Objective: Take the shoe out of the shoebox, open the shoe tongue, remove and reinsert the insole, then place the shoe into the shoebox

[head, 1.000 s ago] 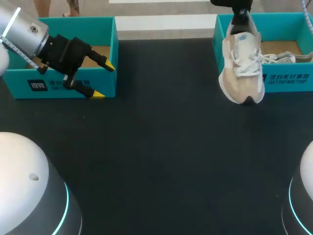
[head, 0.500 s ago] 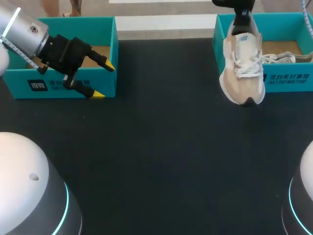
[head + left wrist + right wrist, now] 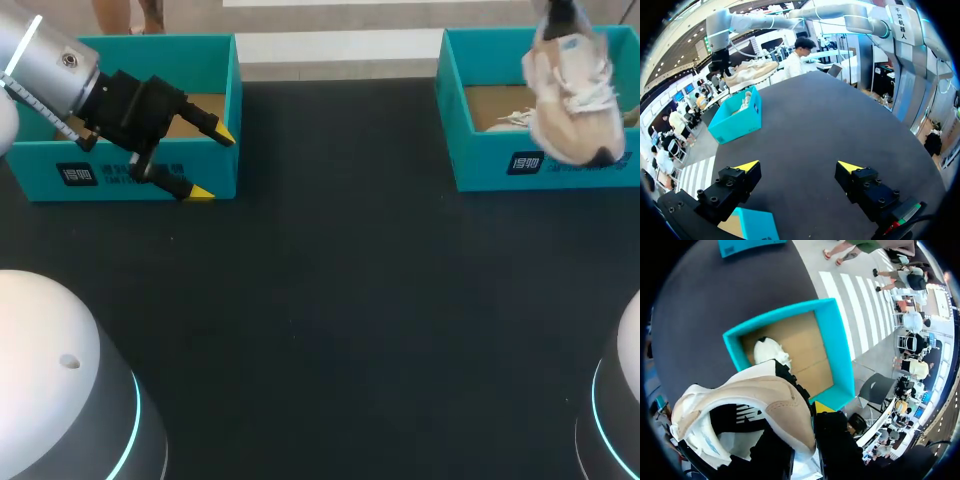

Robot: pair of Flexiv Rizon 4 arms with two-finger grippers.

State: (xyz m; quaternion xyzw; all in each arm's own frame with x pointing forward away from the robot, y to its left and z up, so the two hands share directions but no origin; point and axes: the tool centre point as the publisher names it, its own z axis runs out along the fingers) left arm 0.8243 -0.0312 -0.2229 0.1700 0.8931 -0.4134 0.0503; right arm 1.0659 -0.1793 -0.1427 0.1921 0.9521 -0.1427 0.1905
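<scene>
A beige and white sneaker (image 3: 570,98) hangs toe-down over the right teal shoebox (image 3: 540,162), overlapping the box's front wall in the head view. My right gripper (image 3: 807,412) is shut on the sneaker's (image 3: 740,410) heel collar, and one yellow fingertip (image 3: 822,406) shows beside it. Below it lies the open shoebox (image 3: 837,355) with a white item (image 3: 771,351) on its cardboard floor. My left gripper (image 3: 205,160) stands open and empty at the front right corner of the left teal shoebox (image 3: 120,175). From the left wrist, the sneaker (image 3: 747,72) shows far off above the far box (image 3: 735,122).
The black tabletop (image 3: 330,300) stretches between the two boxes. A corner of the left box (image 3: 756,225) sits just under my left gripper (image 3: 799,167). Something white, like laces (image 3: 512,120), lies inside the right box.
My right arm has carried the sneaker rightwards and back, from in front of the right box's left corner to above its opening. The left arm has not moved.
</scene>
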